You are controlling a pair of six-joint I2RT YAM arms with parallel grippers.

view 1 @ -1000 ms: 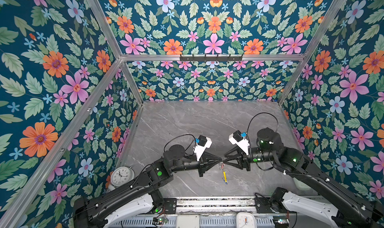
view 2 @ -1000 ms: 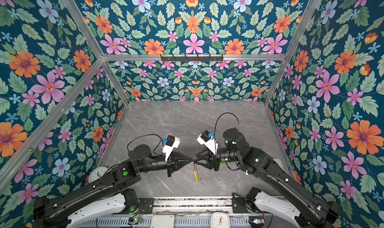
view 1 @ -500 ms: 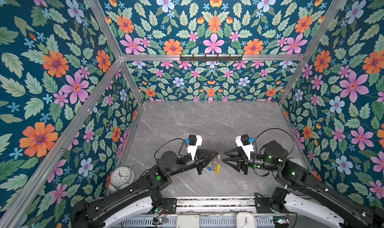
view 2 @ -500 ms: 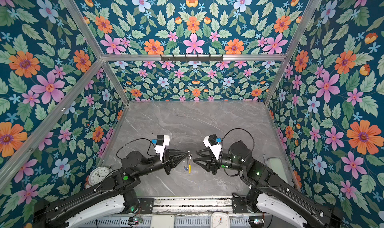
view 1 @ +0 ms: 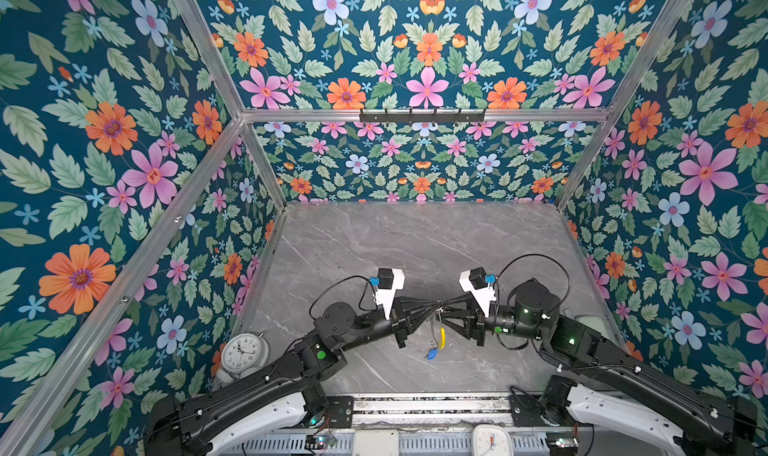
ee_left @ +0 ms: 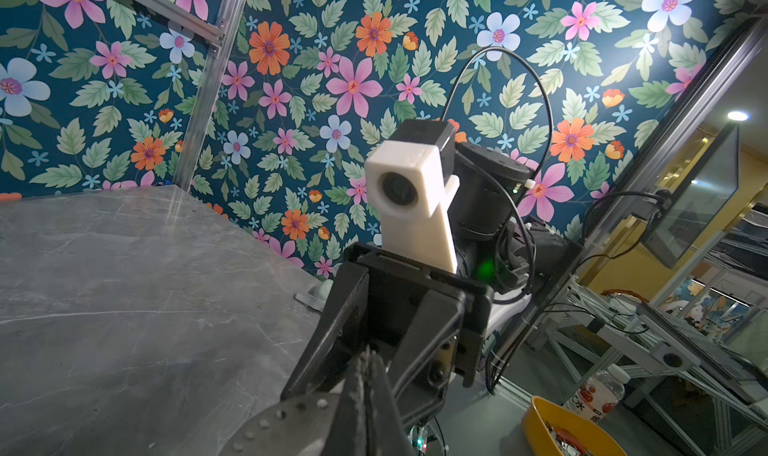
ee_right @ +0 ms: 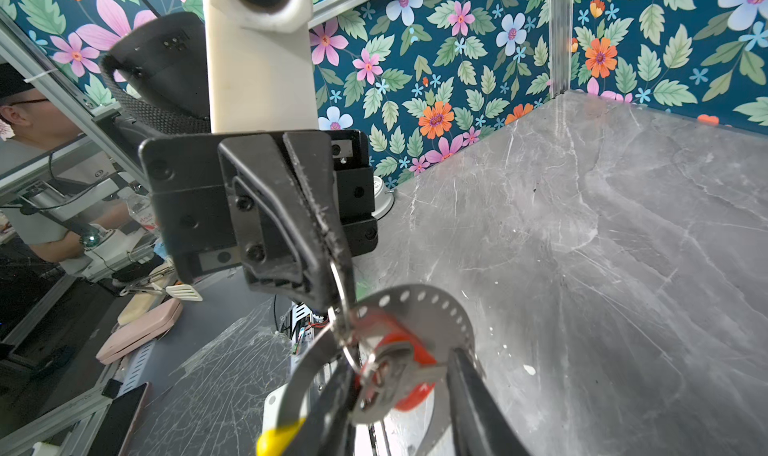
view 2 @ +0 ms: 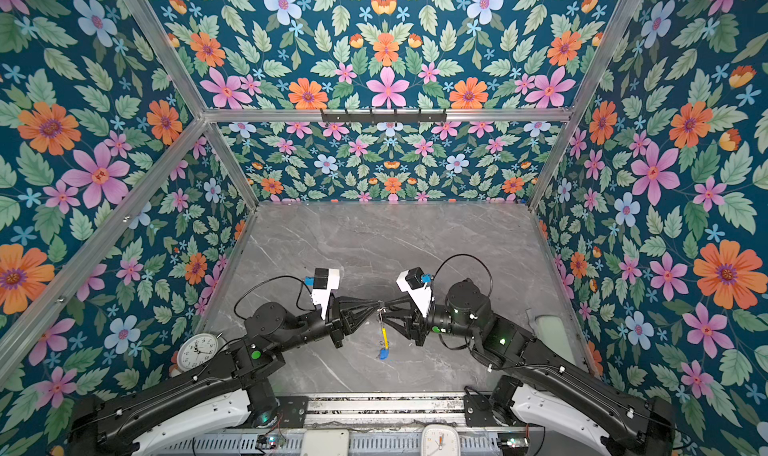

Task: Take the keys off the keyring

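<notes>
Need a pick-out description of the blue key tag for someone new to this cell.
Near the front edge of the grey marble tabletop, the left gripper and right gripper meet tip to tip, with a keyring hanging there. The blue key tag sits at its low end, just past the yellow sleeve, and is the ring's only blue piece.

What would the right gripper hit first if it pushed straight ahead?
The red-tagged key, which sits between the jaws of the right gripper. Just beyond it, the left gripper, shut on the keyring, faces it tip to tip. Almost no free travel, though depth is unclear.
</notes>
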